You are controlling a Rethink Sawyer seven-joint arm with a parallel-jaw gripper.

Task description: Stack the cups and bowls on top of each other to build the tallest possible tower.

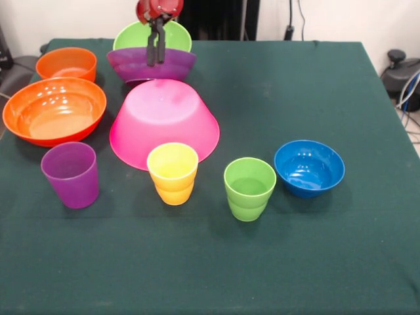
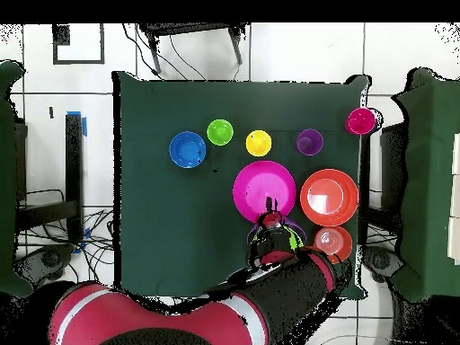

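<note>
An inverted pink bowl [image 1: 164,121] [image 2: 263,187] sits mid-table. Just behind it stands a purple bowl [image 1: 131,64] with a lime green bowl [image 1: 134,36] nested in it. My gripper [image 1: 156,62] [image 2: 269,218] hangs in front of this pair, fingers close together and holding nothing. A large orange bowl [image 1: 54,110] [image 2: 329,196] and a small orange bowl [image 1: 65,63] [image 2: 332,241] stand upright at the left. Along the front are a purple cup [image 1: 71,174], yellow cup [image 1: 172,172], green cup [image 1: 249,188] and blue bowl [image 1: 309,167]. A pink cup [image 2: 359,119] shows only overhead, at the table's corner.
The green cloth table [image 1: 295,85] ends close behind the nested bowls. In the overhead view my arm [image 2: 269,287] covers the purple and lime green bowls. Dark equipment [image 1: 399,72] stands off the table's right side.
</note>
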